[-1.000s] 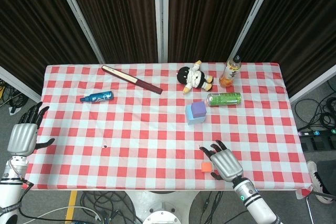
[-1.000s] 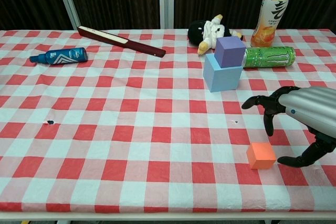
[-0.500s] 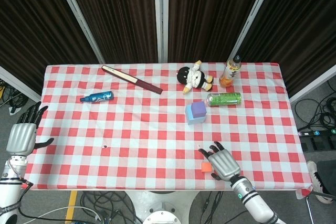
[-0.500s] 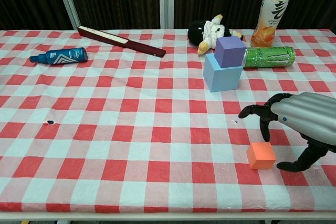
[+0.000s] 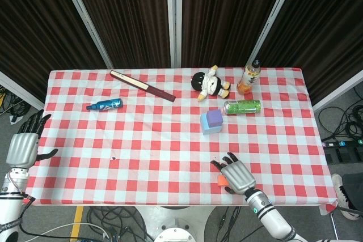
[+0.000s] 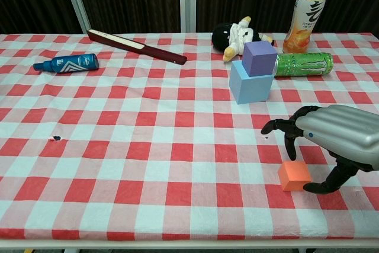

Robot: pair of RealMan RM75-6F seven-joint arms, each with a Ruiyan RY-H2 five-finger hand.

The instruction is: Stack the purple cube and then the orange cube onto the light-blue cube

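Far left, off the edge of the checkered surface (image 5: 170, 140): left hand (image 5: 24, 147), released, fingers spread, grasping nothing; seen only from the head camera. On the cloth near that side, a blue tube (image 6: 66, 62) lying flat. Further back, a dark red folded fan (image 6: 136, 47) laid diagonally. Toward the middle, a small dark spot on the cloth.

Right of centre: light-blue cube (image 6: 250, 82) on the cloth, purple cube (image 6: 259, 58) resting on top of it, shifted toward its back right corner. Just behind, a plush doll (image 6: 238, 35) lying on its side. Beside the stack to the right, a green can (image 6: 304, 63) on its side, touching or nearly touching the purple cube. Behind the can, an upright drink bottle (image 6: 305, 18) with orange liquid.

Near the front edge: orange cube (image 6: 294, 176) on the cloth, well apart from the stack. Right hand (image 6: 331, 141) arched over it, fingers curved down on its far side, thumb down close to its right; not clenched, nothing lifted, contact with the cube impossible to tell.
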